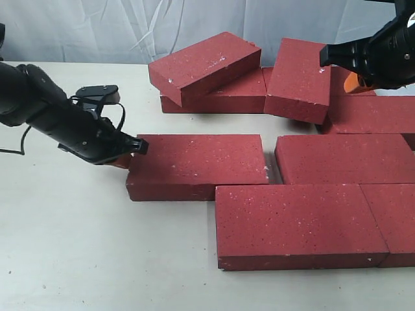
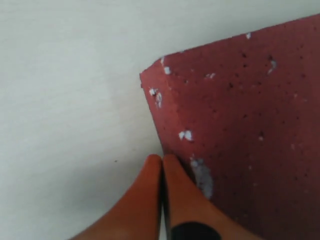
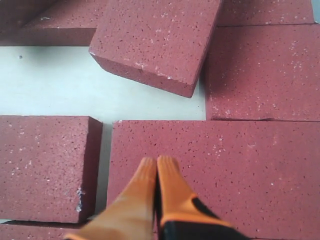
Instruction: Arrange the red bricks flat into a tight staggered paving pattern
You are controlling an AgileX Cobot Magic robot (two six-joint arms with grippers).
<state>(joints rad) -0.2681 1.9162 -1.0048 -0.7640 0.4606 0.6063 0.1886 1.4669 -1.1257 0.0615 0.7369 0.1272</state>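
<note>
L gripper was pinched closed, tips touching the left end of the flat brick. R gripper, also closed and empty, hung above the neighbour brick to its right.

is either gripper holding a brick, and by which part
Nothing held: left gripper and right gripper have empty shut jaws; the left merely sits at the end of one brick.

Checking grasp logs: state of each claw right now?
Left claw: closed, empty, tips beside a red brick.
Right claw: closed, empty, above another red brick.
</note>
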